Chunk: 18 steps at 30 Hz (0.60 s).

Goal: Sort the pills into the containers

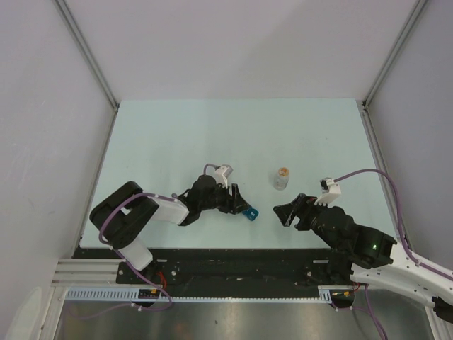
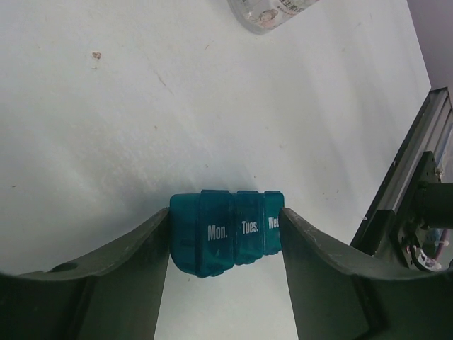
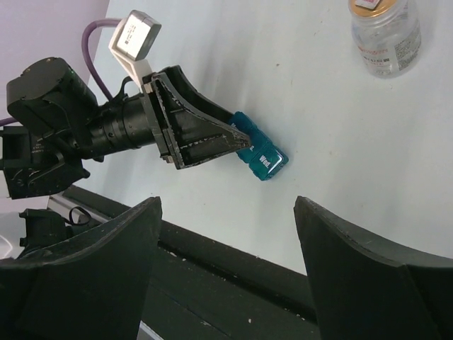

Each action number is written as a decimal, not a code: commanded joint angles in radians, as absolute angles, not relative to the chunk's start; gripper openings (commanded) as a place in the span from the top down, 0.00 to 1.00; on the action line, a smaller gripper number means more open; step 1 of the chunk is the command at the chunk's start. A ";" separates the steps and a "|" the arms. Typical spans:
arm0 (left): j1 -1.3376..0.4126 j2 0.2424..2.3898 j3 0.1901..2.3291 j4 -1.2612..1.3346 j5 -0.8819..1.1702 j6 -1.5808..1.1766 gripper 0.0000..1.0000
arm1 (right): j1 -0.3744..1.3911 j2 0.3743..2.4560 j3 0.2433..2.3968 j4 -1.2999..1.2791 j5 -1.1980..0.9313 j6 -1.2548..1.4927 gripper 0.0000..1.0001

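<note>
The container, a small bright-blue pill box (image 1: pixel 249 213) with lids marked Mon., Tues. and Wed. (image 2: pixel 226 237), lies on the table near the front edge. My left gripper (image 1: pixel 239 204) is low over it with its jaws apart. The box sits between the fingertips (image 2: pixel 225 212), and its Wed. end runs past the right finger (image 3: pixel 263 159). My right gripper (image 1: pixel 287 212) hovers just right of the box, open and holding nothing (image 3: pixel 228 202). No loose pills show.
A small clear bottle with a tan top (image 1: pixel 282 178) stands upright behind the right gripper, also in the wrist views (image 2: pixel 272 10) (image 3: pixel 384 35). The black front rail (image 1: pixel 233 258) runs close below both grippers. Grey walls enclose the pale table (image 1: pixel 233 134).
</note>
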State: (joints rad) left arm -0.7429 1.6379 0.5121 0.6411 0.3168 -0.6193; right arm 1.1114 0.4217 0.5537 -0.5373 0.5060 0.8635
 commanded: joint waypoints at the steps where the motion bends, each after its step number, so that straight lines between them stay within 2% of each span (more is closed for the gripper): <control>1: -0.736 1.658 0.511 0.663 0.304 -0.592 0.34 | 1.112 0.417 0.554 -0.498 0.509 0.861 0.19; 5: -0.736 1.672 0.509 0.660 0.301 -0.592 0.31 | 1.114 0.413 0.554 -0.506 0.517 0.861 0.19; 7: -0.736 1.686 0.512 0.657 0.305 -0.594 0.25 | 1.114 0.414 0.554 -0.512 0.520 0.868 0.19; 12: -0.736 1.697 0.508 0.652 0.299 -0.592 0.24 | 1.114 0.417 0.552 -0.512 0.518 0.873 0.19; 16: -0.735 1.683 0.509 0.615 0.275 -0.580 0.14 | 1.112 0.422 0.554 -0.518 0.531 0.894 0.19; 18: -0.735 1.680 0.515 0.592 0.253 -0.571 0.13 | 1.114 0.423 0.554 -0.520 0.534 0.900 0.19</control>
State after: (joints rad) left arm -0.7429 1.6726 0.5133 0.6865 0.3145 -0.6136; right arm 1.1114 0.4202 0.5537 -0.5331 0.5079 0.8753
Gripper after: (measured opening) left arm 0.857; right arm 0.810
